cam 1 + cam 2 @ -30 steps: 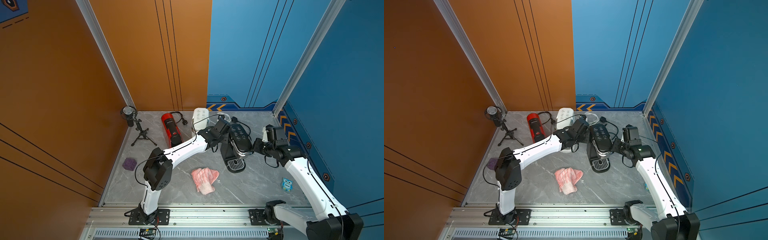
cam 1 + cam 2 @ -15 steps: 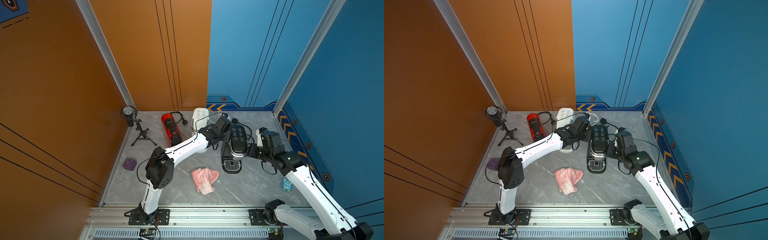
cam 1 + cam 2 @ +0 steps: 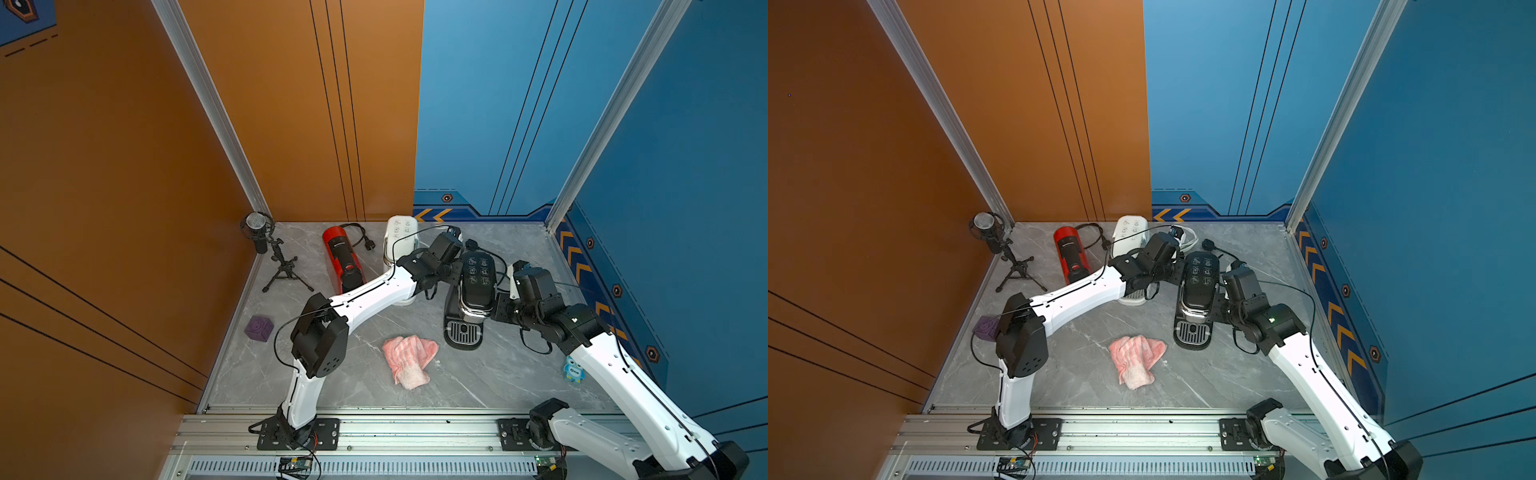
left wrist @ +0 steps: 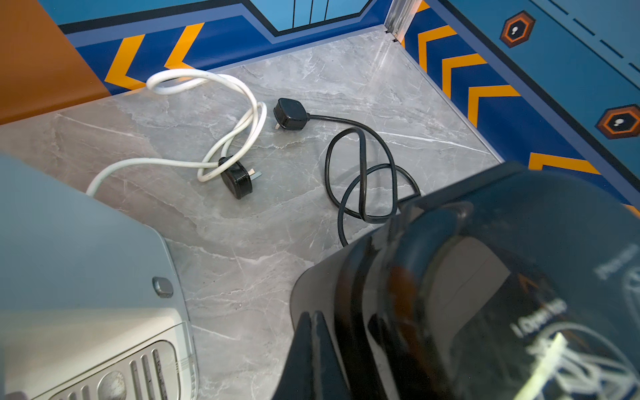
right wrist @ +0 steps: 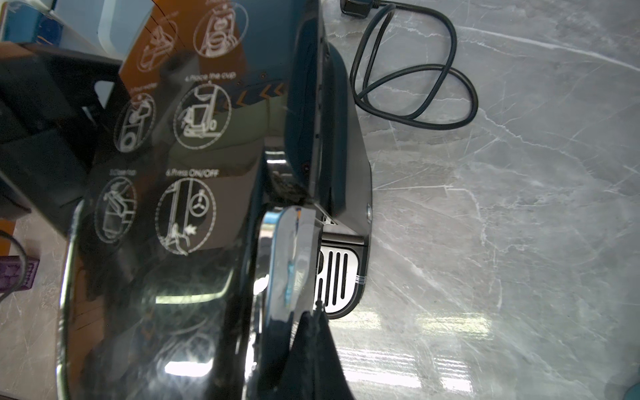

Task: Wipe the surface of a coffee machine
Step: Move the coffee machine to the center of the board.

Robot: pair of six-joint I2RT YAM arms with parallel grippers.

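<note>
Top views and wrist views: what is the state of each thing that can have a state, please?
black coffee machine: upright, unplugged, its plug loose on the table
white coffee machine: upright, unplugged
red coffee machine: unplugged
pink cloth: crumpled on the table, not held
left gripper: shut, empty, tip at the black coffee machine
right gripper: shut, empty, tip at the black coffee machine
microphone: upright on its tripod

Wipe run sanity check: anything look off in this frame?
Yes. The pink cloth lies crumpled on the table, apart from the black coffee machine and in neither gripper. The left gripper and right gripper are both shut and empty beside that machine.
</note>
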